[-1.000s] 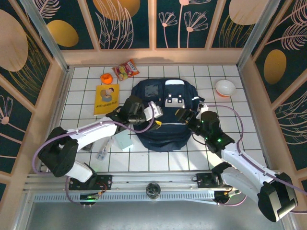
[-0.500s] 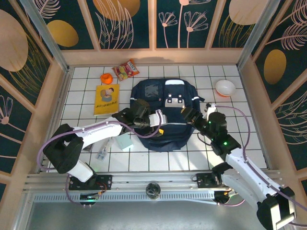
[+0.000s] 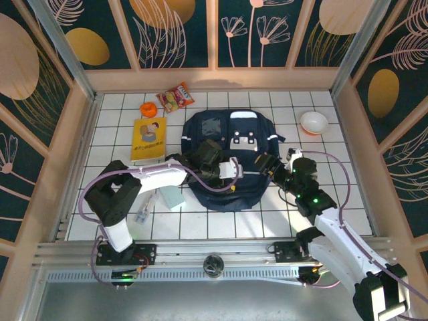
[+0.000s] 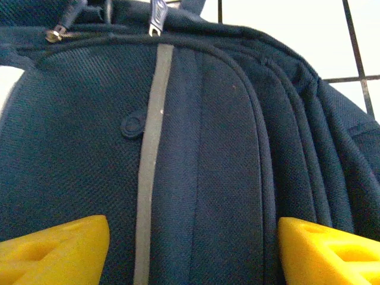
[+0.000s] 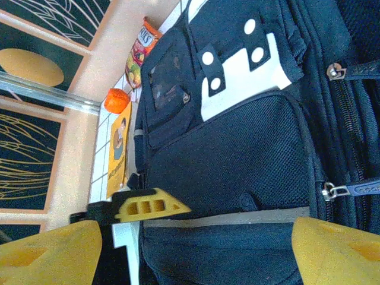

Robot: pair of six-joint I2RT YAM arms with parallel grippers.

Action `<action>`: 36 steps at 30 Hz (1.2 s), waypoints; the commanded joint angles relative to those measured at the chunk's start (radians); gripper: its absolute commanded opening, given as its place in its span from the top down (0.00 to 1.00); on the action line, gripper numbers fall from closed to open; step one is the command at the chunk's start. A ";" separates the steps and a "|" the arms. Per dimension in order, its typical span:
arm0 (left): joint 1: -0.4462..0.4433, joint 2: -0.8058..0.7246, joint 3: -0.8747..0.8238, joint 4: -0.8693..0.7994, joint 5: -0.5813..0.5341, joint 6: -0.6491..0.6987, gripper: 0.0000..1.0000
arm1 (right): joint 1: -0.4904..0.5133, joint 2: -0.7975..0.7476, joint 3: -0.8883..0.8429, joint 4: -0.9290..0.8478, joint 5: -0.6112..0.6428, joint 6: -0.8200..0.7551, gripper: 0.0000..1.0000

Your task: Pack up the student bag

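Observation:
The student bag (image 3: 227, 150), dark navy with a thin grey stripe, lies flat in the middle of the tiled table. My left gripper (image 3: 234, 175) hovers over its lower front, open, yellow fingers wide apart with flat fabric and the grey stripe (image 4: 151, 166) between them (image 4: 193, 252). Zipper pulls (image 4: 155, 16) sit at the bag's edge ahead of it. My right gripper (image 3: 265, 163) is at the bag's right side, open and holding nothing (image 5: 193, 252). It faces across the bag (image 5: 237, 148) toward one left finger (image 5: 151, 206). Two zipper pulls (image 5: 332, 190) lie on the bag's right.
A yellow book (image 3: 148, 138), an orange object (image 3: 148, 108) and a snack packet (image 3: 176, 97) lie left and behind the bag. A bowl (image 3: 313, 122) stands at the back right. A pale green box (image 3: 174, 197) and a clear item (image 3: 144, 210) lie front left.
My left gripper has slid right across the bag's front and its jaws have spread wider. The right gripper shifted slightly outward to the right.

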 commanded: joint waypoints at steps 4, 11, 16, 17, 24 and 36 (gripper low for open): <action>-0.007 -0.013 0.016 -0.047 0.102 0.022 0.24 | -0.024 -0.007 -0.004 -0.016 -0.031 -0.013 0.16; -0.029 -0.013 -0.047 0.047 0.038 -0.005 0.24 | -0.045 0.037 0.044 -0.058 -0.063 -0.046 0.16; -0.033 0.056 -0.019 0.067 -0.124 -0.009 0.26 | -0.051 0.071 0.075 -0.047 -0.070 -0.059 0.15; -0.033 0.060 -0.011 0.060 -0.124 -0.004 0.29 | -0.053 0.073 0.081 -0.049 -0.067 -0.063 0.15; -0.033 -0.019 -0.011 0.094 -0.064 -0.024 1.00 | -0.115 0.067 0.102 -0.092 -0.081 -0.112 0.15; 0.053 -0.233 -0.042 0.144 0.114 -0.090 1.00 | -0.268 -0.020 0.113 -0.117 -0.155 -0.225 0.15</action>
